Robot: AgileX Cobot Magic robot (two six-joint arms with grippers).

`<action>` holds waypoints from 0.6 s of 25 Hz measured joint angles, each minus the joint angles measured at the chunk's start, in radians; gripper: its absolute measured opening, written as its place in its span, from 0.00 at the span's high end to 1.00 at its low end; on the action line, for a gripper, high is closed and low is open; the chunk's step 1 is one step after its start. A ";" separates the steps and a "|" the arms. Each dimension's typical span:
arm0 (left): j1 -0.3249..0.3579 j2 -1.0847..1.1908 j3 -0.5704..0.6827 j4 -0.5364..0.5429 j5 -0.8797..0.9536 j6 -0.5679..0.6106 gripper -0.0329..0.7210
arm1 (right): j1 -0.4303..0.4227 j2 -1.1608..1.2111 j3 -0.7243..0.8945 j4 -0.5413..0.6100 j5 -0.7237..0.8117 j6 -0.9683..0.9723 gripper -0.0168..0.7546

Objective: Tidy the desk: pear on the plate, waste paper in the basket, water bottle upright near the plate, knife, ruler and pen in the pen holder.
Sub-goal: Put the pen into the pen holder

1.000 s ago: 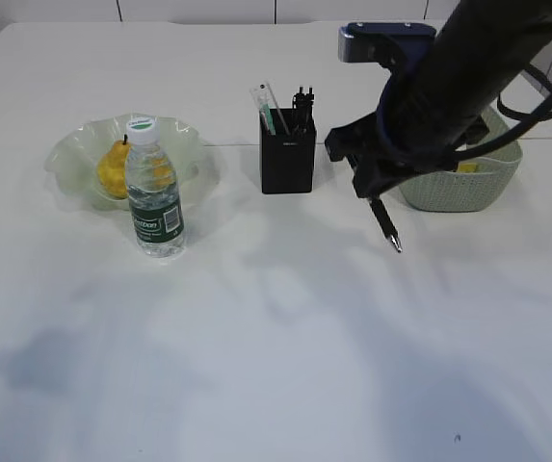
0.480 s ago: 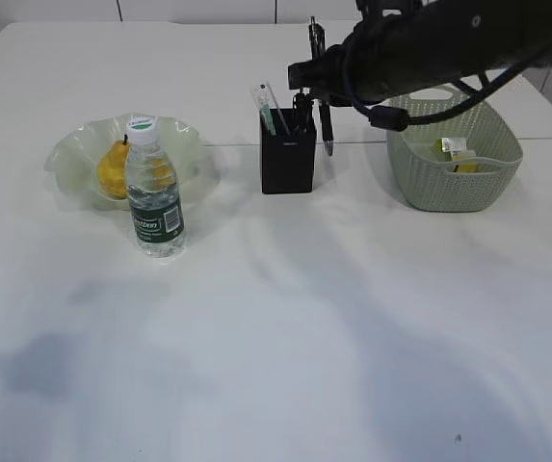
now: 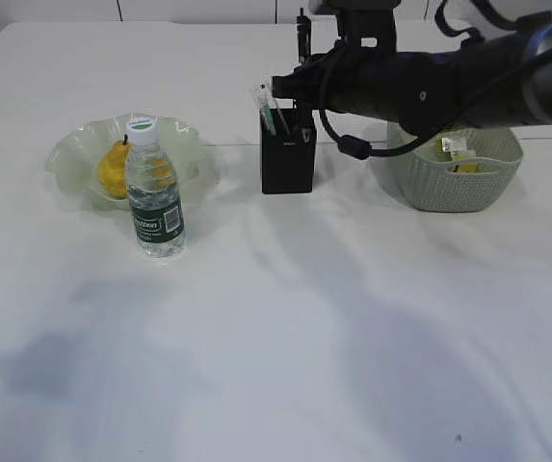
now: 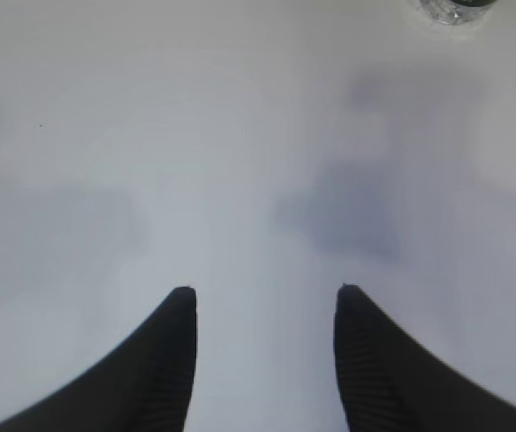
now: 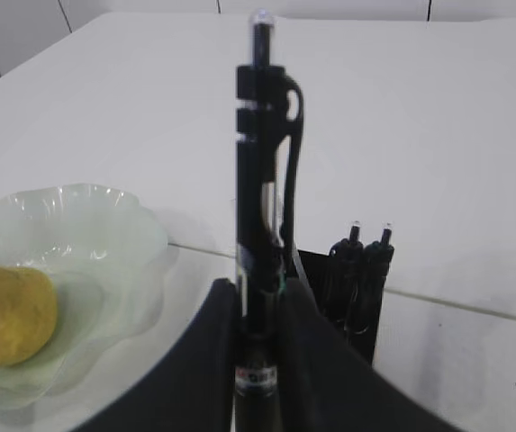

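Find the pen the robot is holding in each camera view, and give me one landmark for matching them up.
Exterior view: the pen stands upright at top centre, above the pen holder.
Left wrist view: not in it.
Right wrist view: centre, upright, clamped in the right gripper.
Shared landmark: the pear, in exterior and right wrist views.

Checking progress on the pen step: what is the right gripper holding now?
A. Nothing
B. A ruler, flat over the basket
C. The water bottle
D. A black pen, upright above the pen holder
D: the right gripper is closed on a black pen, upright above the pen holder.
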 joint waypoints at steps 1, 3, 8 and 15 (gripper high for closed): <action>0.000 0.000 0.000 0.000 0.000 0.000 0.49 | 0.000 0.017 -0.007 -0.009 -0.024 0.000 0.89; 0.000 0.000 0.000 0.000 0.000 0.000 0.49 | -0.002 0.046 -0.027 -0.028 -0.057 0.000 0.89; 0.000 0.000 0.000 0.000 0.000 0.000 0.49 | -0.019 0.100 -0.085 -0.061 -0.096 0.000 0.89; 0.000 0.000 0.000 0.002 -0.010 0.000 0.49 | -0.052 0.137 -0.144 -0.063 -0.125 0.000 0.89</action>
